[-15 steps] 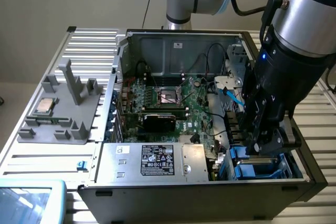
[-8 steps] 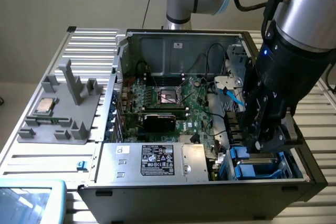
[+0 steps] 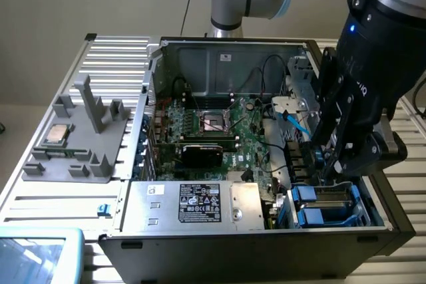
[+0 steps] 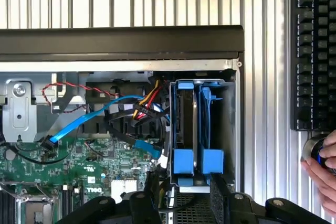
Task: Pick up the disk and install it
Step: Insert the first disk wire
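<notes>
One flat grey metal disk [image 4: 186,114], with bright blue plastic rails and tabs, sits on edge in the grey drive cage [image 4: 231,129] at a corner of the open black computer tower [image 3: 253,257]. The tower lies on its side on a slatted metal table [image 3: 113,58]. Just beside the disk in the same cage stands a second blue plastic carrier [image 4: 211,119]. The black two-fingered gripper [image 3: 331,164] hangs directly over that cage at the exterior view's right. Its fingers [image 4: 219,192] are spread and released, with their tips near the blue tabs and nothing clamped between them. A light blue flat cable [image 4: 89,119] runs from beside the cage to the green motherboard [image 3: 219,131]. Toward the exterior view's left, a small square silver chip [image 3: 58,134] rests on a grey plastic holder [image 3: 80,157]. In the wrist view a person's hand [image 4: 323,166] lies beside a black keyboard [image 4: 315,51].
</notes>
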Controlling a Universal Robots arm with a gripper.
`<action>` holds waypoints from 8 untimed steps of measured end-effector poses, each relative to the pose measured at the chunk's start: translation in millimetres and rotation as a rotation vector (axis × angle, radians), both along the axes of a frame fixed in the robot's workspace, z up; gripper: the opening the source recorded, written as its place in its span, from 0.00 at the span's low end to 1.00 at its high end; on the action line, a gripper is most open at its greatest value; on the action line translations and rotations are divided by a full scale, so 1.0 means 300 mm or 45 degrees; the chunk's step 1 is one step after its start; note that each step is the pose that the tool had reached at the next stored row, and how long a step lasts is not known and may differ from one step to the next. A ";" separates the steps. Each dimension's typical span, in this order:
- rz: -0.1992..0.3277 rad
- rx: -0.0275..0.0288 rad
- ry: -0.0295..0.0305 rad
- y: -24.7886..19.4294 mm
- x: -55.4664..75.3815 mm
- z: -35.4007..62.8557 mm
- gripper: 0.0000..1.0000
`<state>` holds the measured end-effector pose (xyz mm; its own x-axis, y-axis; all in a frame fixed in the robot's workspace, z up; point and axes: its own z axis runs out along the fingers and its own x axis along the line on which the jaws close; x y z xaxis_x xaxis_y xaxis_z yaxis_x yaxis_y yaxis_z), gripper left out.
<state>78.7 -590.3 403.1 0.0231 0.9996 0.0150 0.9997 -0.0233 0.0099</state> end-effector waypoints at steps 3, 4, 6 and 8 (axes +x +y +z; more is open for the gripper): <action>-0.005 -0.0017 -0.0008 0.000 0.000 0.015 0.51; -0.006 -0.0018 -0.0008 0.000 0.000 0.015 0.51; -0.008 -0.0017 -0.0008 0.000 0.000 0.015 0.51; -0.011 -0.0019 0.0003 -0.001 0.001 0.015 0.51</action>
